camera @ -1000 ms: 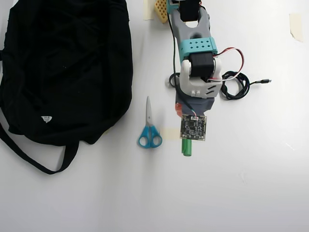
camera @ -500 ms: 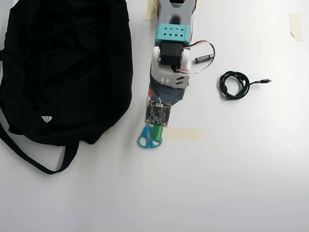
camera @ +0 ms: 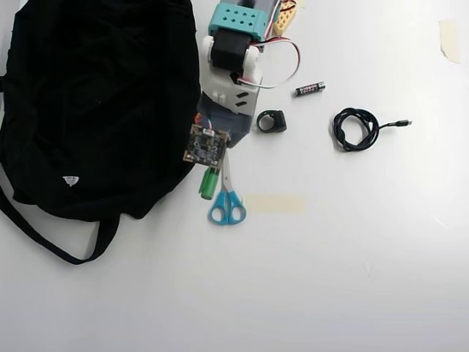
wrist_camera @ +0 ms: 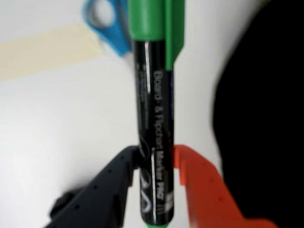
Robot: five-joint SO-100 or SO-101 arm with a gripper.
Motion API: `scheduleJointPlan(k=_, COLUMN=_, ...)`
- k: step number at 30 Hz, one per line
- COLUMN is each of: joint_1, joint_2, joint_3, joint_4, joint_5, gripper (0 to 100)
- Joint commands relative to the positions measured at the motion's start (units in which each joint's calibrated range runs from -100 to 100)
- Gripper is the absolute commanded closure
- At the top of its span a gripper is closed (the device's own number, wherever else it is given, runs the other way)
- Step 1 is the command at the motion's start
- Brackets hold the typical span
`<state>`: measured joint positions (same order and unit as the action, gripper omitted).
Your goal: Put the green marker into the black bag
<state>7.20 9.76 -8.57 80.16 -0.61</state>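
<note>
White table (camera: pixel 352 279) is carrying everything. Black bag (camera: pixel 95 103) is lying at the overhead view's left, its strap (camera: pixel 44 238) trailing onto the bare top. Blue-handled scissors (camera: pixel 227 202) are lying just right of the bag, a strip of beige tape (camera: pixel 273 203) beside them. Small black ring-shaped part (camera: pixel 270 122), battery (camera: pixel 310 89) and coiled black cable (camera: pixel 357 129) are sitting further right.

Overhead, the arm's circuit board hides all of the green marker (camera: pixel 208 183) but its cap, and the fingers are hidden below it. The black bag (camera: pixel 95 103) is cut off at the top and left edges. In the wrist view, blurred blue handles are probably the scissors (wrist_camera: pixel 107 21).
</note>
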Motion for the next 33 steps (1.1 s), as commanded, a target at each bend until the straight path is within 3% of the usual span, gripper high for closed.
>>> scheduleJointPlan(k=1, joint_1=4.8, joint_2=-6.9, joint_3=3.3, joint_4=-0.7, joint_5=0.6, gripper=98)
scheduleJointPlan(k=18, joint_1=28.8, joint_2=-13.0, joint_3=10.9, joint_4=-2.0, joint_5=8.4, gripper=98)
scheduleJointPlan(k=24, joint_1=45.6, joint_2=-12.4, joint_3=19.4, joint_4=-13.4, joint_5=13.0, gripper=98)
scheduleJointPlan(k=33, joint_1=47.2, joint_2=-11.6, joint_3=25.1, joint_4=-24.5, joint_5=13.9, gripper=98)
